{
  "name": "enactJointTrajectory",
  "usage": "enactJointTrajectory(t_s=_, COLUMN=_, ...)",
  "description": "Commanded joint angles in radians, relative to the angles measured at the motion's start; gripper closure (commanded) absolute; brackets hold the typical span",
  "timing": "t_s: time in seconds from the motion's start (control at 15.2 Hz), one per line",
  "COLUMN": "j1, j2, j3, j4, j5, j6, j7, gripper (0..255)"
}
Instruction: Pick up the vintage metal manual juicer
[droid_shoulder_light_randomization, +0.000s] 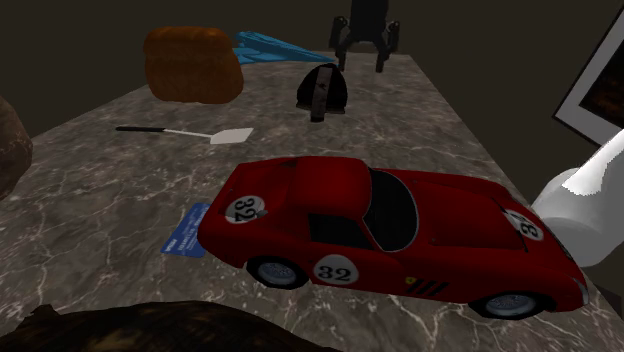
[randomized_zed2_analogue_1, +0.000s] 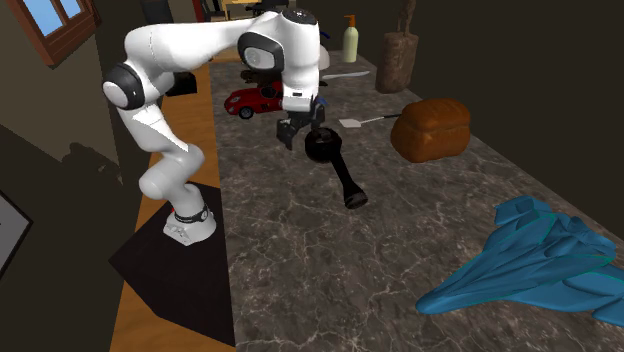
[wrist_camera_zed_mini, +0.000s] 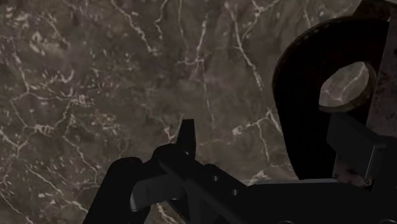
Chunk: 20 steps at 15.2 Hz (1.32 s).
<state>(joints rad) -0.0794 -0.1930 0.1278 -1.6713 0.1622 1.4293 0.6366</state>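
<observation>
Two spread, empty fingers of the all-black hand (droid_shoulder_light_randomization: 362, 60) hover just above the black long-handled manual juicer (droid_shoulder_light_randomization: 322, 88) lying on the dark veined marble tabletop (droid_shoulder_light_randomization: 420, 130), indicating the approach step; next, lower astride it and close.

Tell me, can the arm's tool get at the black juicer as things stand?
Probably yes. The tool hangs open just above the juicer, with nothing between them; the car and spatula lie well apart. The juicer sits slightly to one side of it, so a small shift seems needed.
</observation>
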Motion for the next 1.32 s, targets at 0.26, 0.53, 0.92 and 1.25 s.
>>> enactJointTrajectory(t_s=0.26, j1=-0.014, j2=0.369, j3=0.0, j4=0.491, j5=0.062, j6=-0.19, j7=0.336, gripper=0)
enactJointTrajectory(t_s=0.53, j1=-0.017, j2=0.442, j3=-0.008, j4=0.568, j5=0.081, j6=-0.208, j7=0.399, gripper=0)
enactJointTrajectory(t_s=0.92, j1=-0.018, j2=0.391, j3=-0.011, j4=0.417, j5=0.08, j6=-0.111, j7=0.372, gripper=0)
enactJointTrajectory(t_s=1.25, j1=-0.018, j2=0.393, j3=-0.011, j4=0.421, j5=0.079, j6=-0.112, j7=0.373, gripper=255)
